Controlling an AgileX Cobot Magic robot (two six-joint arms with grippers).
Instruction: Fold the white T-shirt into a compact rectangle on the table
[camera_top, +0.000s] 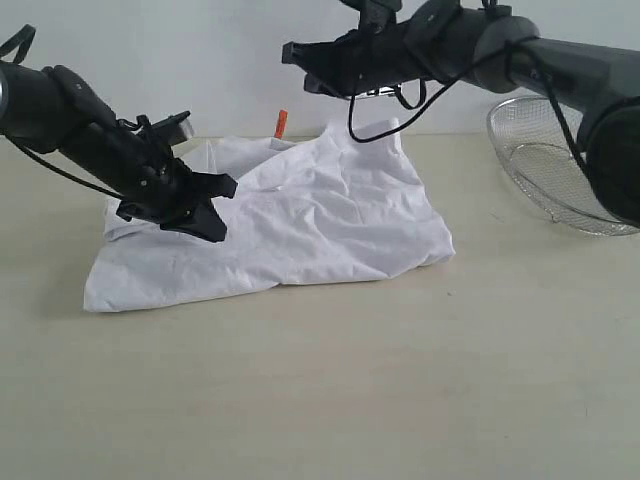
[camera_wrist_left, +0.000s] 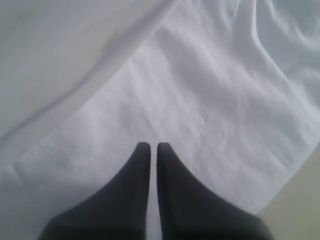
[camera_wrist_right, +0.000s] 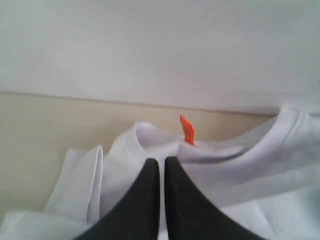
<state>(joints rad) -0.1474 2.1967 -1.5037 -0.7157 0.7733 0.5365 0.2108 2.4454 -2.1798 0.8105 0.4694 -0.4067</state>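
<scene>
**Near the far edge of the tabletop (camera_top: 350, 400): fold unfinished**

Fingers pressed together, nothing between them, the left hand (camera_wrist_left: 150, 148) hovers low over the white T-shirt (camera_top: 320, 220) rumpled there. The right hand (camera_wrist_right: 161, 161), likewise closed and empty, hangs higher by the orange neck tag (camera_wrist_right: 187, 131). Best next: open, pinch one hem corner, draw it across flat.

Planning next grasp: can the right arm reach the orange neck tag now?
Likely yes. The right arm hovers close by the orange neck tag, which stands clear of the white T-shirt collar, nothing between. Jaws are shut, so must open first.
</scene>
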